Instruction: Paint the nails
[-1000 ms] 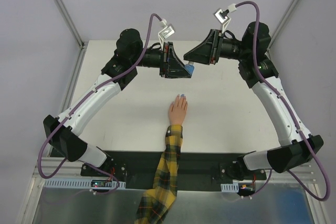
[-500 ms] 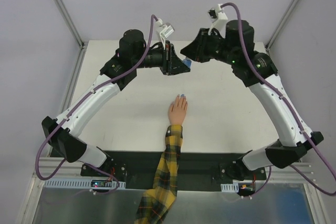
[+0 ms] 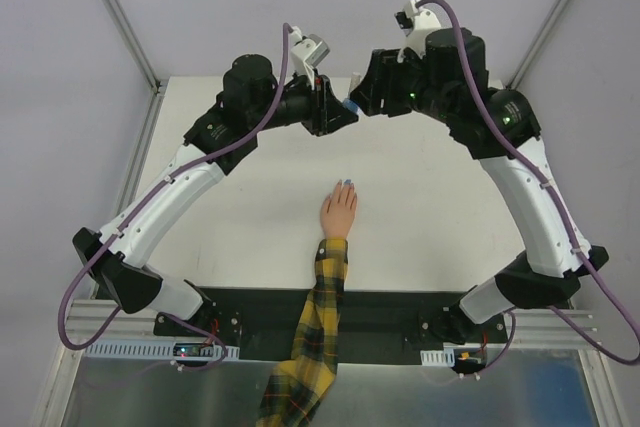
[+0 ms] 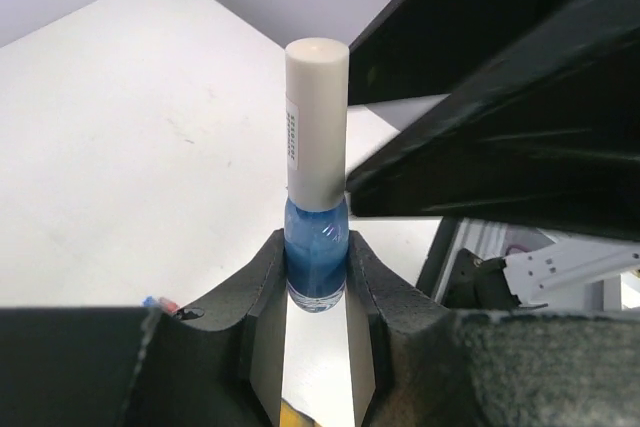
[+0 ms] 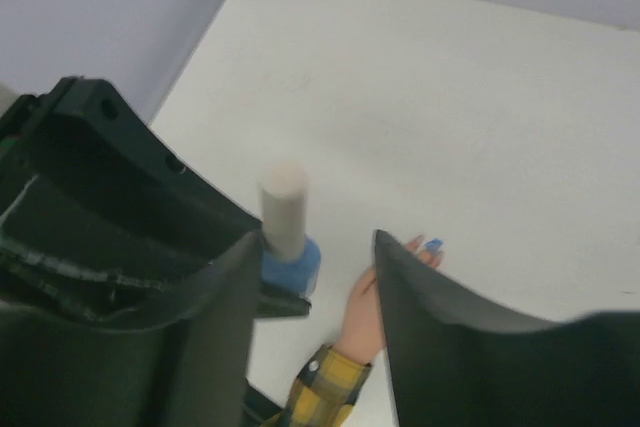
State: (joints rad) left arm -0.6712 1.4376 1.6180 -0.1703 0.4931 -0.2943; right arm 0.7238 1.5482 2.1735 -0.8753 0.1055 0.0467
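The nails [image 3: 346, 184] sit at the fingertips of the small peach hand [image 3: 339, 213], which lies back-up on the surface [image 3: 440, 217], its plaid sleeve [image 3: 322, 307] trailing toward the arm bases. In the right wrist view, one nail shows light blue. The nails are judged tiny, rigid and fixed in place, so they are brushed rather than gripped. The part to take hold of is the white cap [image 4: 316, 117] of the blue bottle [image 4: 316, 259], by its straight sides. The bottle looks light, smooth and probably breakable. Beyond the hand's fingertips and raised well above it, the left gripper [image 3: 335, 113] reaches inward, its jaws clamped narrow on the bottle's body. The right gripper [image 5: 318, 239] faces it from the opposite side, jaws parted. The cap shows in their gap, close to one finger, though whether it truly lies between them cannot be told.
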